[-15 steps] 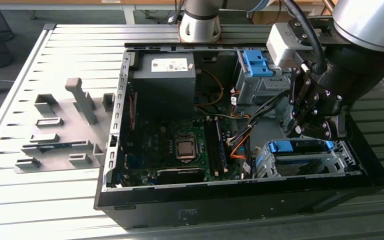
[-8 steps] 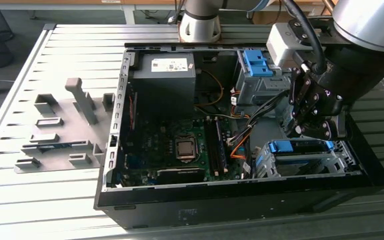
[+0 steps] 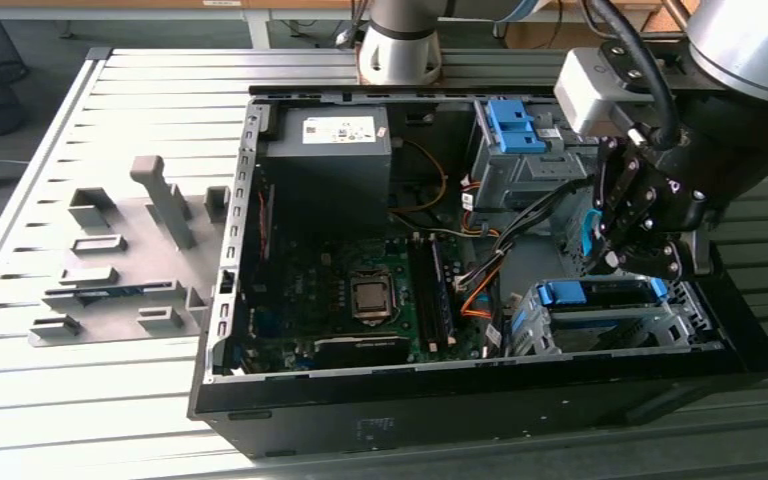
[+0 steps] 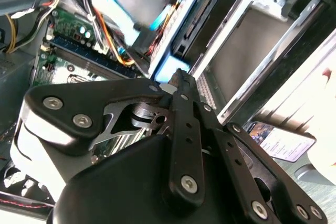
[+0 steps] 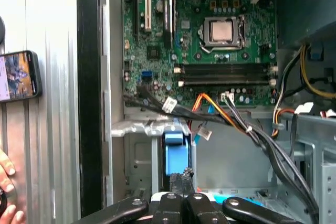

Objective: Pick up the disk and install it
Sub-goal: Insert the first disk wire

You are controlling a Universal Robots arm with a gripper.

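While gripper hangs inside case, fingers pressed together.
Disk, blue end, just ahead of tips; can't tell if touching.

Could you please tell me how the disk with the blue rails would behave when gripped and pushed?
The disk looks like a flat rigid slab, so it should probably stay stiff and not roll. Its blue plastic rail may flex slightly. Appearing to sit in the metal cage, it would likely slide along it rather than tip.
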